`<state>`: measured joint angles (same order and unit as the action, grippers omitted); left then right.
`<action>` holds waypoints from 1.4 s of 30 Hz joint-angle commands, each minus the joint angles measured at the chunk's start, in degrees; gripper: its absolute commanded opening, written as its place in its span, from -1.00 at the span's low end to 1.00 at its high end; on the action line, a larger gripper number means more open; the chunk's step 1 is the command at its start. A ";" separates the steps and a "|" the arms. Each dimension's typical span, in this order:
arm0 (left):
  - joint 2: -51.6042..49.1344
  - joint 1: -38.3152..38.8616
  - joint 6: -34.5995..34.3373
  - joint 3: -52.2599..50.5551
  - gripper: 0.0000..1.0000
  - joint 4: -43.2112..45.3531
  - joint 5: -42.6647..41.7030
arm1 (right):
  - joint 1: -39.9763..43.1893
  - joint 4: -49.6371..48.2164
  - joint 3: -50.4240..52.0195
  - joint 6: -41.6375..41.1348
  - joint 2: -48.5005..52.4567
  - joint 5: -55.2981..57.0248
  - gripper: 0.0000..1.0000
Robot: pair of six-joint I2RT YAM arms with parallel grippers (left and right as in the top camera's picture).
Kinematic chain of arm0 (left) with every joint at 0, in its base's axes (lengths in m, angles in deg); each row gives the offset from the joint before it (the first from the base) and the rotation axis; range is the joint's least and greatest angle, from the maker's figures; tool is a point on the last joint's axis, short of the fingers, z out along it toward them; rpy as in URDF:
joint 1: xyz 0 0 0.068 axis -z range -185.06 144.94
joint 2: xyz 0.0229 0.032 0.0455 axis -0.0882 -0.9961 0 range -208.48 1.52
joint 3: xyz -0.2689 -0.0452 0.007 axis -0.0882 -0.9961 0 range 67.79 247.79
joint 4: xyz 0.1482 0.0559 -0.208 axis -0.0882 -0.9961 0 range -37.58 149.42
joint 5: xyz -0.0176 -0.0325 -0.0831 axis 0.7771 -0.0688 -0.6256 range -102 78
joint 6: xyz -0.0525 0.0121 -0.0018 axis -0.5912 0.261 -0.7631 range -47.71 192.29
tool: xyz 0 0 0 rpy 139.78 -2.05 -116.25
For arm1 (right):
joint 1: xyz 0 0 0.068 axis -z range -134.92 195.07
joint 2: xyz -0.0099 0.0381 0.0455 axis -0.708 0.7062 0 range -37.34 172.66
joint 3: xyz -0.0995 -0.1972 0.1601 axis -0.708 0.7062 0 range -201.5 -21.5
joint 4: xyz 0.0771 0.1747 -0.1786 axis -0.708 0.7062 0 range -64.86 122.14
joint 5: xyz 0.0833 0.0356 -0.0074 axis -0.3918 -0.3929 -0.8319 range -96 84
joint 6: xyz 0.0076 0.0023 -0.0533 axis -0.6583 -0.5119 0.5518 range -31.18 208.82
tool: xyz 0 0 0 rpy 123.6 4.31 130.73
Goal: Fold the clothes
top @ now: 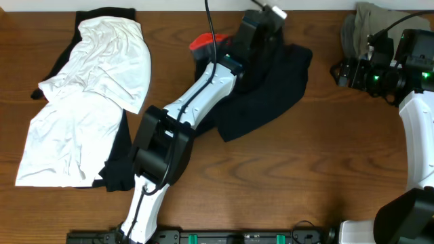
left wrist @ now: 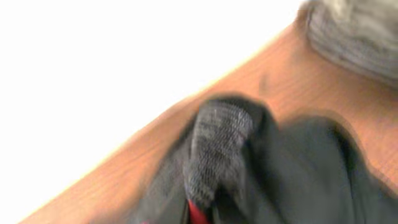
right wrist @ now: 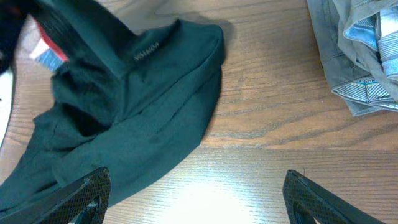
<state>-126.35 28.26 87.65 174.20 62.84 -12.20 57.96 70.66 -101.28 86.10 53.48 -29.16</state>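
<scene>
Black garment (top: 278, 88), upper centre: we judge left gripper (top: 261, 30) is lifting it, grip unclear. Right gripper (right wrist: 196, 186) gapes empty; we'd flatten next.

Warm brown with darker wood grain across the surface (top: 285, 176); plain white for the crumpled garment (top: 95, 102) on the left, with a black cloth (top: 119, 169) edging it from beneath. Very dark, near black, for the middle garment (top: 271, 95) from overhead, yet deep green-teal from the right wrist, beside a bright red patch (top: 202, 44) with a touch of pale blue. Muted grey-khaki for the folded piece (top: 359, 27) at the far right, lined in pale blue stripes.
</scene>
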 commanded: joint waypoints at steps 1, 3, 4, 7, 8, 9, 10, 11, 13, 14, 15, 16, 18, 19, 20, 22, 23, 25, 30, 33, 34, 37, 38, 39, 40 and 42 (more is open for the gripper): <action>-1.75 0.74 1.55 0.96 -0.88 6.93 -1.07 | -0.59 0.26 -0.98 0.63 -0.04 -0.22 0.73; -3.45 1.07 1.55 0.96 -0.88 11.76 -1.07 | -0.59 0.35 -0.98 0.66 -0.04 -0.22 0.72; -4.66 1.20 1.51 0.98 -0.88 14.23 -1.07 | -0.59 0.35 -0.98 0.63 -0.02 -0.20 0.73; -7.67 1.62 1.51 0.98 -0.88 18.95 -1.03 | -0.61 0.28 -0.98 0.66 0.28 -0.22 0.73; -8.70 1.73 1.53 0.98 -0.88 20.37 -1.03 | -0.68 0.33 -0.98 0.66 0.44 -0.20 0.73; -9.66 1.79 1.51 0.98 -0.88 21.62 -1.03 | -0.83 0.33 -0.98 0.66 0.66 -0.22 0.72; -10.67 1.81 1.46 0.98 -0.88 22.82 -1.01 | -0.92 0.31 -0.98 0.66 0.85 -0.22 0.72; -11.56 1.81 1.03 0.98 -0.88 23.91 -1.01 | -1.09 0.22 -0.98 0.66 1.14 -0.20 0.72; -13.42 1.81 -0.85 1.03 -0.74 26.08 -1.03 | -1.27 0.07 -0.98 0.66 1.81 -0.22 0.72; -13.92 1.81 -2.05 1.03 -0.29 26.32 -1.03 | -1.29 -0.09 -0.98 0.63 2.12 -0.20 0.72; -14.23 1.81 -3.69 1.03 0.09 26.25 -1.03 | -1.31 -0.22 -0.98 0.66 2.40 -0.20 0.72; -14.25 1.86 -5.49 1.03 0.96 25.70 -1.03 | -1.29 -0.37 -0.98 0.63 2.82 -0.22 0.72; -14.08 1.86 -8.09 1.03 0.96 24.13 -1.03 | -1.29 -0.63 -0.98 0.66 3.30 -0.20 0.72; -13.66 1.86 -9.11 1.03 0.96 23.19 -1.03 | -1.29 -0.85 -0.98 0.66 3.41 -0.22 0.72; -12.92 1.77 -10.23 1.03 0.96 21.64 -1.03 | -1.29 -1.11 -0.98 0.66 3.45 -0.20 0.72; -10.40 1.73 -12.92 1.05 0.96 15.96 -1.03 | -1.29 -1.92 -0.98 0.68 3.43 -0.22 0.72; -8.63 1.68 -14.12 1.05 0.96 12.20 -1.05 | -1.29 -2.47 -0.98 0.68 3.41 -0.22 0.72; -4.24 1.44 -14.84 1.05 0.96 2.67 -1.05 | -1.31 -3.43 -1.01 1.05 3.41 -0.24 0.72; 8.33 -0.85 -14.58 1.03 0.96 -22.69 -0.59 | -2.40 -4.07 -1.01 3.72 3.41 -0.39 0.72; 14.71 -3.06 -14.60 1.03 0.96 -32.94 -0.63 | -3.89 -4.57 -1.01 4.09 3.41 0.57 0.72; 16.59 -3.80 -14.62 1.03 0.96 -36.02 -0.68 | -4.46 -4.74 -1.01 4.09 3.41 0.70 0.73; 19.39 -5.05 -14.62 1.03 0.96 -43.25 -2.34 | -5.53 -4.92 -1.01 4.02 3.41 0.68 0.73; 19.61 -5.20 -14.60 1.03 0.96 -45.97 -3.48 | -5.79 -4.87 -1.01 3.74 3.41 0.68 0.73; 19.63 -5.25 -14.62 1.01 0.96 -49.68 -4.83 | -5.95 -4.81 -1.01 3.30 3.41 0.66 0.73; 19.43 -5.25 -14.64 0.68 0.96 -53.00 -5.66 | -6.03 -4.76 -1.01 2.95 3.41 0.66 0.74; 18.64 -5.22 -15.23 -0.83 0.96 -59.76 -5.79 | -6.12 -4.46 -1.01 2.95 3.41 0.66 0.74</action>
<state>-104.15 22.44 73.51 176.01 8.11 -15.31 52.28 66.04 -101.39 89.03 56.67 -28.57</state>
